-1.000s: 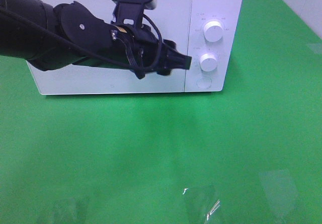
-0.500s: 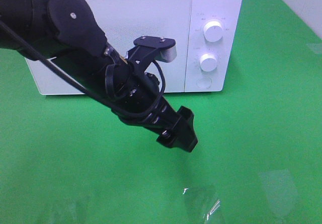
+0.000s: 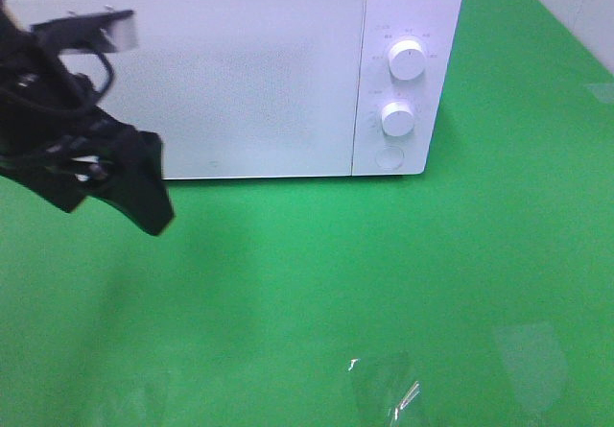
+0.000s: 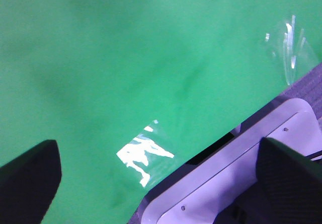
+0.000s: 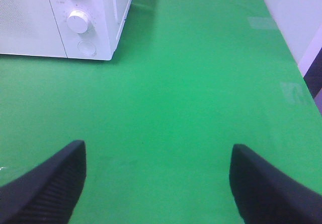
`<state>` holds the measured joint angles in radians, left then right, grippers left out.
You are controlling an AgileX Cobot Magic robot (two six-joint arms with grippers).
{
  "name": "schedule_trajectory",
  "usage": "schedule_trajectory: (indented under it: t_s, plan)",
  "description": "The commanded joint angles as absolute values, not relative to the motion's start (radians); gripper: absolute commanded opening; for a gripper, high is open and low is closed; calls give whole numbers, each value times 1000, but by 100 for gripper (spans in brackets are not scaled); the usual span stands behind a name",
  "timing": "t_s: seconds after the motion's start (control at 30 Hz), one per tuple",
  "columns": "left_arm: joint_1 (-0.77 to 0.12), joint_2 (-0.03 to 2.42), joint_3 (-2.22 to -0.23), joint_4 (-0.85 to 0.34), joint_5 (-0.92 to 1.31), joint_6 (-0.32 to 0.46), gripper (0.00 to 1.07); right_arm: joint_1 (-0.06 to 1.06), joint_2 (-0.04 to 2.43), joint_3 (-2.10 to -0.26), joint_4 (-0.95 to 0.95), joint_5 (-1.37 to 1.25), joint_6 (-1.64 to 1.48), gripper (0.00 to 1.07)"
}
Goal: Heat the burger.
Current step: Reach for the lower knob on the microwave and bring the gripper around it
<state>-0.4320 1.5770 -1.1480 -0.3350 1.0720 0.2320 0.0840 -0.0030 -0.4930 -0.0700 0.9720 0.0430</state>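
The burger is out of view in every frame. A white microwave stands at the back of the green table with its door shut; its front corner with the dials also shows in the right wrist view. My left gripper hangs at the far left, in front of the microwave's left end, above the table. In its wrist view the left gripper is open with only green table and a shiny clear tape patch between the fingers. My right gripper is open and empty over the table, right of the microwave.
The microwave's panel carries two dials and a round button. Shiny clear tape patches lie near the table's front. A grey base sits past the table's edge. A white wall bounds the right side.
The left arm has swung away from the microwave's front, down across the table and over to the far left. The right gripper has stayed where it was.
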Motion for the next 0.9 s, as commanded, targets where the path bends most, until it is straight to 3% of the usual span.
schedule_trajectory:
  t_s: [0.03, 0.07, 0.1, 0.13, 0.4, 0.57, 0.9]
  plan:
    - [-345, 1533, -1145, -323, 1144, 220, 98, 80, -32, -491, -66, 962, 41, 75]
    - [-271, 1501, -1144, -318, 1183, 212, 98, 80, -32, -491, -66, 962, 41, 75]
    - [-271, 1501, -1144, -318, 1183, 212, 98, 80, -32, -491, -66, 962, 41, 75]
    - [-194, 1469, -1144, -307, 1214, 197, 98, 80, -32, -491, -66, 962, 41, 75]
    - [0, 1291, -1127, -182, 1306, 135, 98, 80, -32, -491, -66, 962, 41, 75]
    - [51, 1085, -1010, -82, 1272, 86, 98, 80, -32, -491, -66, 962, 41, 75]
    - [52, 764, -768, -72, 1179, 86, 98, 80, -32, -491, -66, 962, 41, 75]
